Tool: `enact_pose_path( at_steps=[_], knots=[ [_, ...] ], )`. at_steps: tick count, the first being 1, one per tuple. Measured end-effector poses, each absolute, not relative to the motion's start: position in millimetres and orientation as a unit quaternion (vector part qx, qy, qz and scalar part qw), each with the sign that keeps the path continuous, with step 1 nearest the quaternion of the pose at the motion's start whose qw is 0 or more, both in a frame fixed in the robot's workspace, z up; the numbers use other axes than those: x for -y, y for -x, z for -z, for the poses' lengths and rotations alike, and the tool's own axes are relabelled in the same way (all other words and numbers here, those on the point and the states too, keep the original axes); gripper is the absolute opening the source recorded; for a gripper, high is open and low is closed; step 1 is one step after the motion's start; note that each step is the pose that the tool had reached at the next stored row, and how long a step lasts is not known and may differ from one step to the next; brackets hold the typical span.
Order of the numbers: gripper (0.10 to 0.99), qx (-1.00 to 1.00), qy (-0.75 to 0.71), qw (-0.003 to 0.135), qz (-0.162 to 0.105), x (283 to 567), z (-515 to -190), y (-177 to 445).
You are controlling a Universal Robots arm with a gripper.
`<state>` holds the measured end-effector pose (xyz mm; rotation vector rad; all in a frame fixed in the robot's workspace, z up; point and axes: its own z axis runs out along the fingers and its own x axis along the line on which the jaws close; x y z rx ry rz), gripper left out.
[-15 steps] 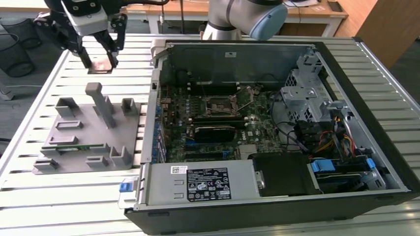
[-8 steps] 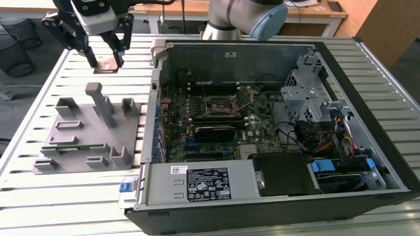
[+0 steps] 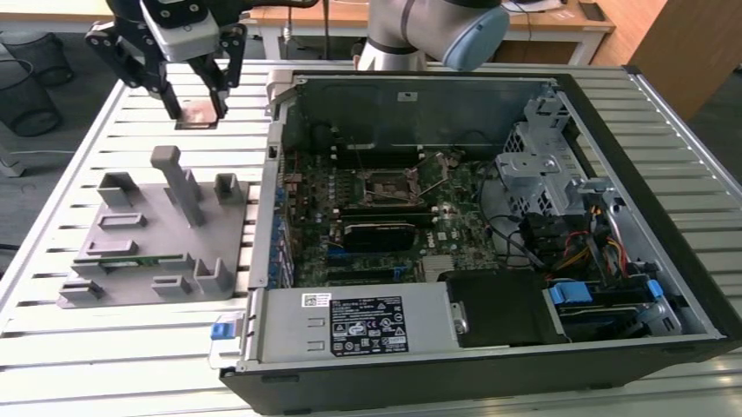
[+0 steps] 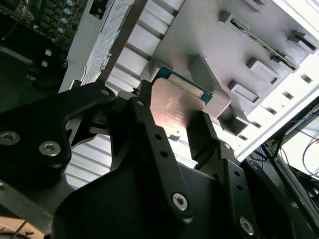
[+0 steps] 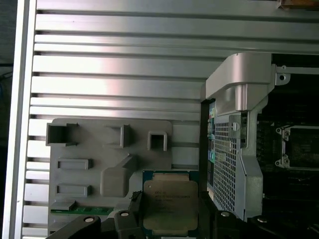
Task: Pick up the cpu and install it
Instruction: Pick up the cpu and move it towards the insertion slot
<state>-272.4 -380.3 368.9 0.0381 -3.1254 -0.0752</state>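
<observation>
The cpu (image 3: 201,113) is a small flat square chip with a shiny metal top. It hangs above the slatted table, over the grey fixture (image 3: 151,226), near its edge on the case side. My gripper (image 3: 191,106) is shut on it, with one black finger on each side. In both wrist views the cpu (image 4: 174,107) (image 5: 170,206) sits between the fingers (image 4: 144,132), with the fixture (image 5: 109,164) underneath. The motherboard socket (image 3: 388,184) lies inside the open computer case, to the exterior view's right of the gripper.
The open computer case (image 3: 487,217) takes up the middle and the exterior view's right, its metal wall (image 3: 278,95) close to the gripper. A green memory stick (image 3: 128,259) lies in the fixture. Wire bins (image 3: 29,78) stand off the table at the exterior view's left.
</observation>
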Motion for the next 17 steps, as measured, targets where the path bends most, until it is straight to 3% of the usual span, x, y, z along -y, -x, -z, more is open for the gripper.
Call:
enact_pose_path(
  at_steps=[17],
  knots=[
    [0.529,1.000,-0.012,0.008,0.024,379,-369,247]
  ],
)
